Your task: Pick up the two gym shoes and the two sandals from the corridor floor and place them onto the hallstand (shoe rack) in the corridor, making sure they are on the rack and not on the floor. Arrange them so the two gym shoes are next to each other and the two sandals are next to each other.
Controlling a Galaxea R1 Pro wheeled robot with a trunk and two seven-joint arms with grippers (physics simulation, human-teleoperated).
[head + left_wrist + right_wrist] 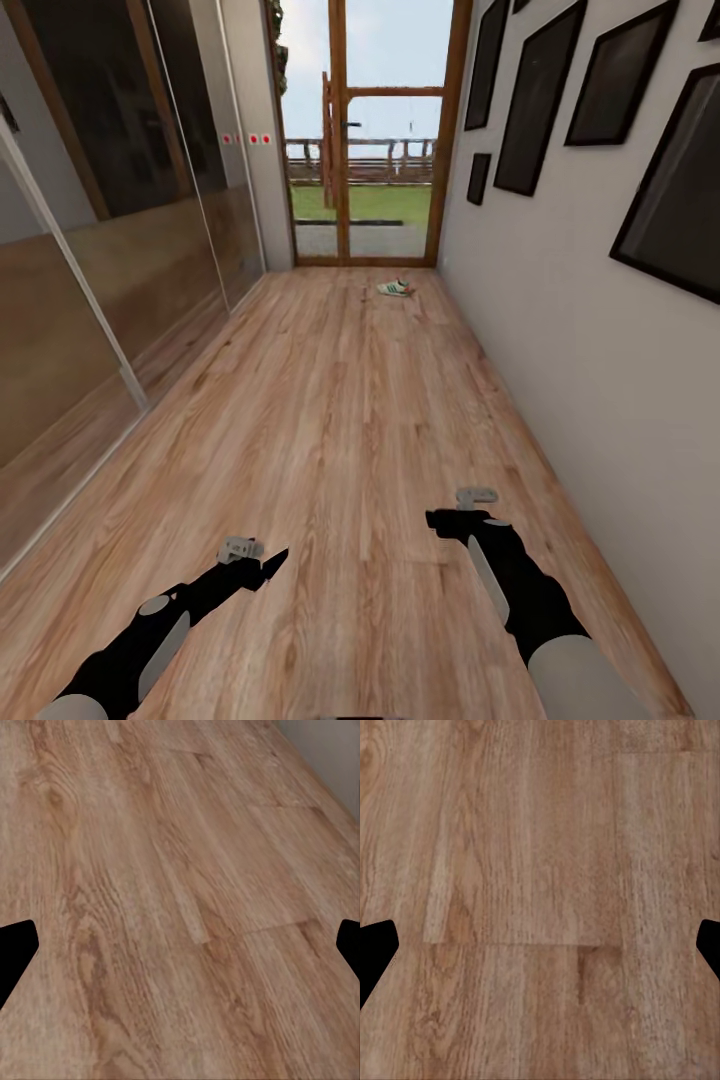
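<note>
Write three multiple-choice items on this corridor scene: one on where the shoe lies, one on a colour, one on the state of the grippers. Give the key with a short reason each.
1. Where does the gym shoe lie?
A. On the floor at the far end, near the glass door
B. Between the two arms
C. In a gripper

2. What colour are the picture frames on the wall?
A. White
B. Black
C. Red

3. What state are the left gripper and right gripper in?
A. Both shut on sandals
B. One holds a shoe
C. Both open, holding nothing

Key:
1 A: the head view shows it on the wood floor just before the glass door.
2 B: the frames are dark black against the pale wall.
3 C: in each wrist view the fingertips sit at opposite edges with bare planks between.
</note>
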